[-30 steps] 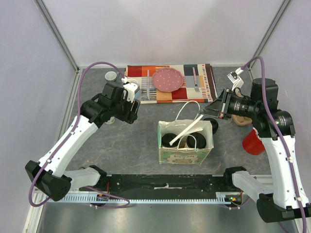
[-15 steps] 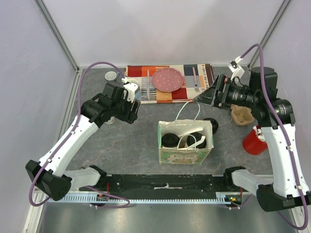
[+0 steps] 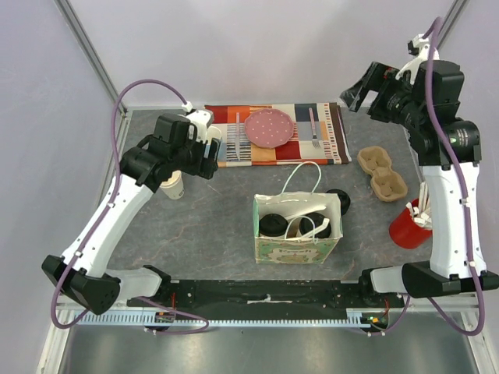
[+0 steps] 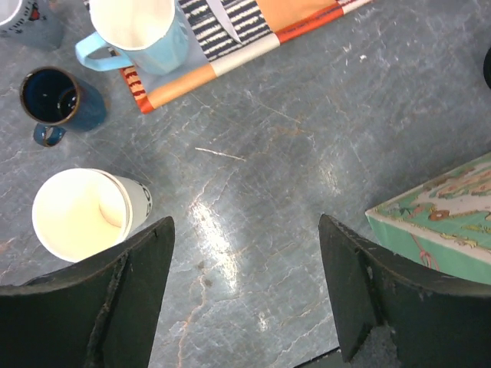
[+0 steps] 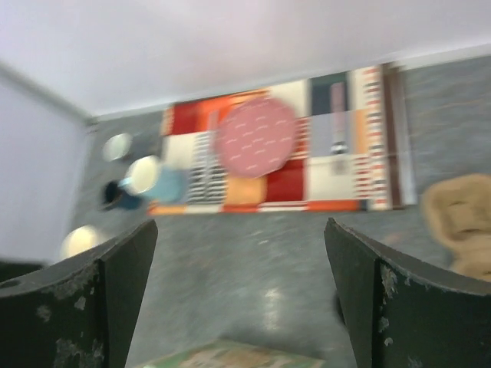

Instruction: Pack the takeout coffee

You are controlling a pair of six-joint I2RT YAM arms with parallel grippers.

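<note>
The grey table [image 3: 226,210] is closed in by pale walls on the left, far and right sides, with slanted metal posts at the two far corners. A broad stretch of bare surface is left between the left wall and the paper bag [image 3: 296,251], which is set near the middle of the near half. In the left wrist view only a corner of the bag's green printed wall is seen, at the right edge. The far side is taken up by a patchwork placemat [image 3: 257,153] carrying a pink plate [image 3: 270,127] and a fork [image 3: 313,132]. A cardboard cup carrier [image 3: 382,171] and a red cup [image 3: 407,227] are placed between the bag and the right wall.

The left gripper [image 4: 245,224] is held above the bare table with its jaws spread wide and nothing between them. The right gripper [image 5: 239,226] is raised high near the far right corner, its jaws likewise parted and empty.

One paper cup [image 4: 84,213] is stood upright on the table, left of the bag and well apart from it, near a navy mug [image 4: 54,96] and a light blue mug [image 4: 138,31]. It is cream-white, tapered, unlidded and empty, with a dark mark on its side. A black lid [image 3: 341,201] is laid on the table just beside the bag's far right corner. Two round black shapes [image 3: 273,224] are seen inside the bag; whether cups stand beneath them cannot be told
</note>
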